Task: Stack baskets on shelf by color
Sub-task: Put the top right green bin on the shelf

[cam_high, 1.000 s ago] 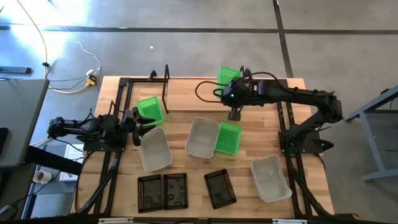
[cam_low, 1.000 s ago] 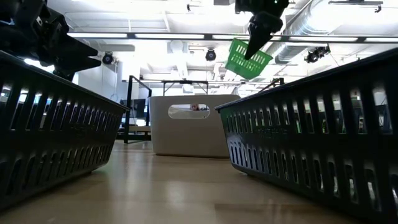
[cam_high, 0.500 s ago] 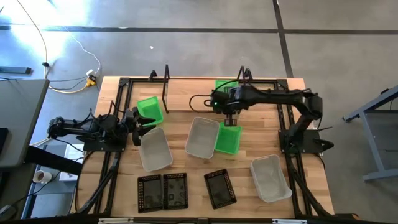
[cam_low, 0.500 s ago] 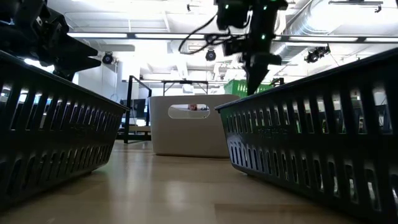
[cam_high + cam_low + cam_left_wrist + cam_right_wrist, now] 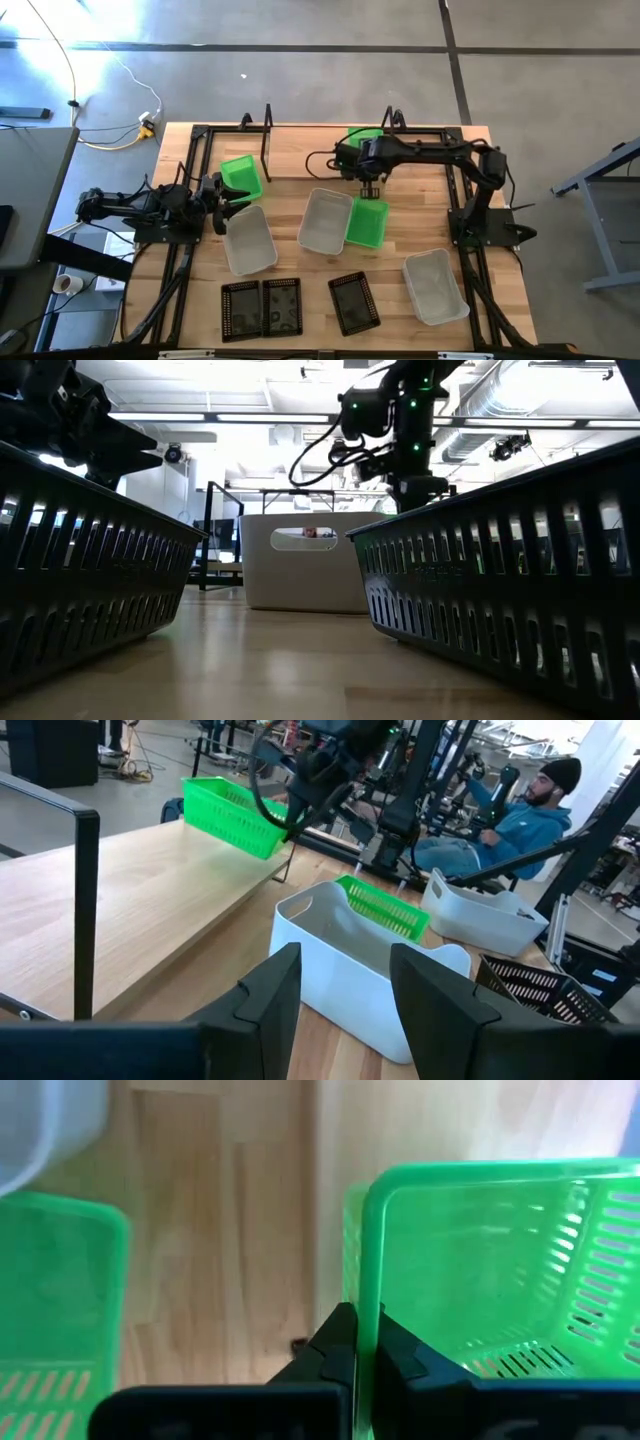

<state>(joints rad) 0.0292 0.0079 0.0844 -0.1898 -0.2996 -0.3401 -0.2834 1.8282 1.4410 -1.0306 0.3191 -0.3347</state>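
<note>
no legible text, labels, brand marks or numbers anywhere in any view, nothing to report

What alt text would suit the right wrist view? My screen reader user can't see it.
The right pincer is shut on the rim of a bright green basket, held over the light-wood shelf. Another green basket and the corner of a whitish basket lie on the table beyond.

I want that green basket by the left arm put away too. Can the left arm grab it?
Probably yes: the green basket sits right beside the left gripper, whose jaws are open and empty, with nothing between.
</note>
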